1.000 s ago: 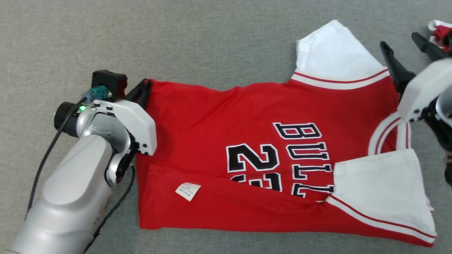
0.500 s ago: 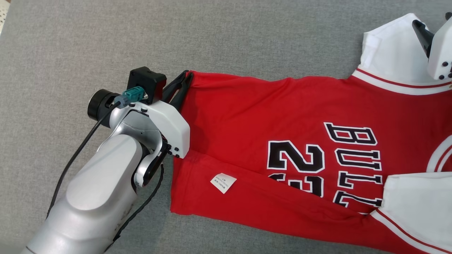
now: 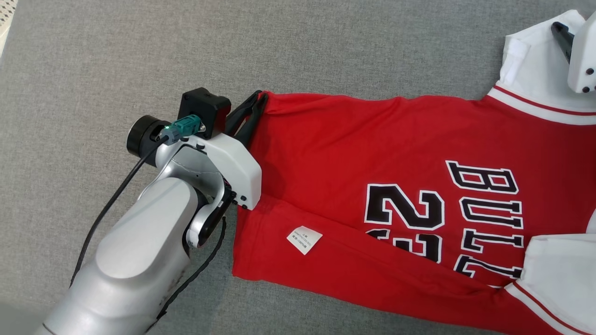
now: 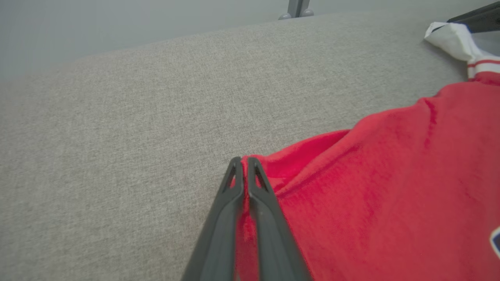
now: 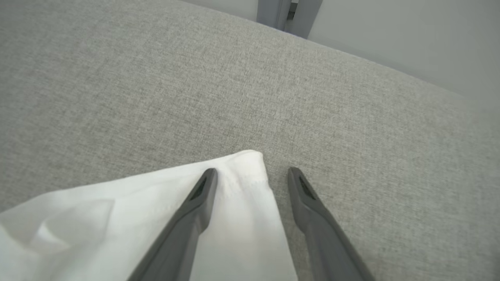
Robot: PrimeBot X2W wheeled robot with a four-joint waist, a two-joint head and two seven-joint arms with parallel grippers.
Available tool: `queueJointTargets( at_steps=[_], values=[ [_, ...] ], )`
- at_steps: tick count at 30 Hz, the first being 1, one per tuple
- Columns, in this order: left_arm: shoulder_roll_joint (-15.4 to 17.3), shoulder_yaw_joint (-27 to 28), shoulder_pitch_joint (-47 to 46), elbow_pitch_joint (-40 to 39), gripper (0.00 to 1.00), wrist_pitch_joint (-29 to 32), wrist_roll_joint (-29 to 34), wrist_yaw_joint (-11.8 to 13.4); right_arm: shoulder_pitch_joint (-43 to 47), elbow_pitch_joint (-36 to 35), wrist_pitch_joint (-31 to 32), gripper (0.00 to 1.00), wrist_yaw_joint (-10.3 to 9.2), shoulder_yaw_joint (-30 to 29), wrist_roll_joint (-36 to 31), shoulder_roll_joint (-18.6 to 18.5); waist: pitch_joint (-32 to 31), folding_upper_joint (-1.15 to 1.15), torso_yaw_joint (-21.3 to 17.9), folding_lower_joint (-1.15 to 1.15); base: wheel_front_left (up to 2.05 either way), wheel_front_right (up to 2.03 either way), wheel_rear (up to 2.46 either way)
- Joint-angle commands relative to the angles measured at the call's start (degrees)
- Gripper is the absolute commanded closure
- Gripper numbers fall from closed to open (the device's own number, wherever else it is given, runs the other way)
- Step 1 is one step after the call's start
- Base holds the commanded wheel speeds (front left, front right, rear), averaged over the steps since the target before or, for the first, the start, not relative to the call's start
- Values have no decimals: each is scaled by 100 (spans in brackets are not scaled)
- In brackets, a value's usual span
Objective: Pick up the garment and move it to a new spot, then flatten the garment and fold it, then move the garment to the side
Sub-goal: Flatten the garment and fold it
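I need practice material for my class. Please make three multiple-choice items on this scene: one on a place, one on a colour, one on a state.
1. Where does the left gripper grip the jersey? A) collar B) red hem corner C) number
2. What colour is the sleeve at the right gripper? A) white B) black C) grey
3. The right gripper is: A) shut on cloth B) shut, empty C) open

Answers: 1 B, red fabric is pinched at the corner; 2 A, the cloth there is white; 3 C, its jaws stand wide apart.
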Motion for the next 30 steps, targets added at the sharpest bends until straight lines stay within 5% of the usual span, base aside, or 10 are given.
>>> queueJointTargets(
  at_steps=[1,3,5,7,19,30],
  values=[
    [10,-1,-88,8,100,-27,-29,-14,27,172,57,20,1,101,10,45,27,0,31,0,0,0,0],
    [5,-9,-107,23,100,-34,-36,-16,-11,284,83,55,1,167,43,62,40,0,42,0,0,0,0],
    [6,-12,-133,33,100,-32,-41,-12,-63,375,63,69,0,223,75,75,44,0,39,0,0,0,0],
    [17,-14,-156,42,100,-44,-41,-11,-109,445,-4,100,0,269,92,82,36,0,26,0,0,0,0],
    [167,119,-6,175,100,-187,-134,47,-134,488,-825,100,0,282,475,192,-308,0,-322,0,0,0,0],
    [515,376,586,-171,100,-424,-375,169,1084,-1009,-1556,100,0,654,1597,-395,-848,0,-830,0,0,0,0]
  ],
)
